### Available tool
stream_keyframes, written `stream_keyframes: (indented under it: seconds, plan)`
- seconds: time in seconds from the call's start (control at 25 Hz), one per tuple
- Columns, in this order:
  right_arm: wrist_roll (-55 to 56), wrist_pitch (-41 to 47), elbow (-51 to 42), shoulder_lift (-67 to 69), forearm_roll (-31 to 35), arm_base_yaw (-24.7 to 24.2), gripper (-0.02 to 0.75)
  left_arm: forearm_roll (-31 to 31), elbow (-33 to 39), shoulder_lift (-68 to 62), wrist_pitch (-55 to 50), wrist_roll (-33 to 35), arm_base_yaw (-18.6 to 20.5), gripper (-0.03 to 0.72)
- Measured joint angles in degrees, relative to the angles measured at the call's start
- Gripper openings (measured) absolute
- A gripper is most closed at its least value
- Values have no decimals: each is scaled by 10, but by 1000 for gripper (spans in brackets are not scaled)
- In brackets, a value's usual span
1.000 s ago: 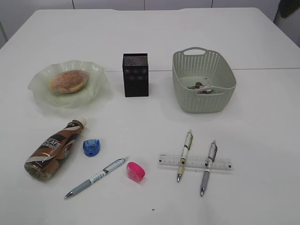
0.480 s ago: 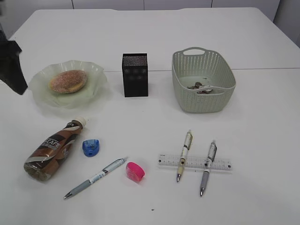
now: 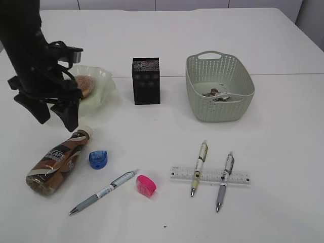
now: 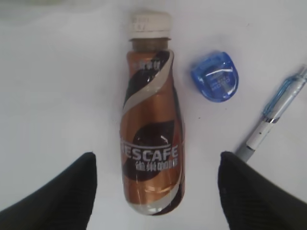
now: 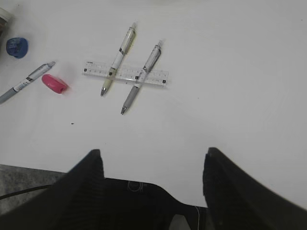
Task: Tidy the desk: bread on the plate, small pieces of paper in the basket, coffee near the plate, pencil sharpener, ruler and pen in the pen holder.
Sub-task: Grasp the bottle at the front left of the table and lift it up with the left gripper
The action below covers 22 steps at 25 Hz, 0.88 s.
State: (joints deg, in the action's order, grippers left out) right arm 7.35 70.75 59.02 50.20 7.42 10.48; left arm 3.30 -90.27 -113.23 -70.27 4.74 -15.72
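Note:
My left gripper (image 3: pixel 54 117) is open and hangs just above the cap end of the coffee (image 3: pixel 54 162), which lies on its side; in the left wrist view the coffee (image 4: pixel 151 129) lies between the open jaws (image 4: pixel 157 158). The bread (image 3: pixel 85 85) sits on the plate (image 3: pixel 105 87), partly hidden by my arm. The paper pieces (image 3: pixel 217 94) lie in the basket (image 3: pixel 218 109). The pen holder (image 3: pixel 146 81) stands upright. The ruler (image 3: pixel 210 176) lies under two pens (image 3: pixel 199 167). My right gripper (image 5: pixel 153 155) is open and empty, above the front edge.
A blue sharpener (image 3: pixel 98 159) lies right beside the coffee, and it also shows in the left wrist view (image 4: pixel 216 82). A pink sharpener (image 3: pixel 146 185) and a third pen (image 3: pixel 104 192) lie at the front. The desk's front edge (image 5: pixel 29 170) is below my right gripper.
My left arm has come in from the left edge and now stands over the plate's left side, its gripper above the coffee's cap. Nothing on the desk has moved.

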Motion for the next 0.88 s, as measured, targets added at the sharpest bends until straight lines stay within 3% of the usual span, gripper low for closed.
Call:
stream_keyframes:
  seconds: [0.88]
  plan:
    - [-1, 0, -8, 0, -1, 0, 478, -19, -31, -136, 9, 0, -7, 581]
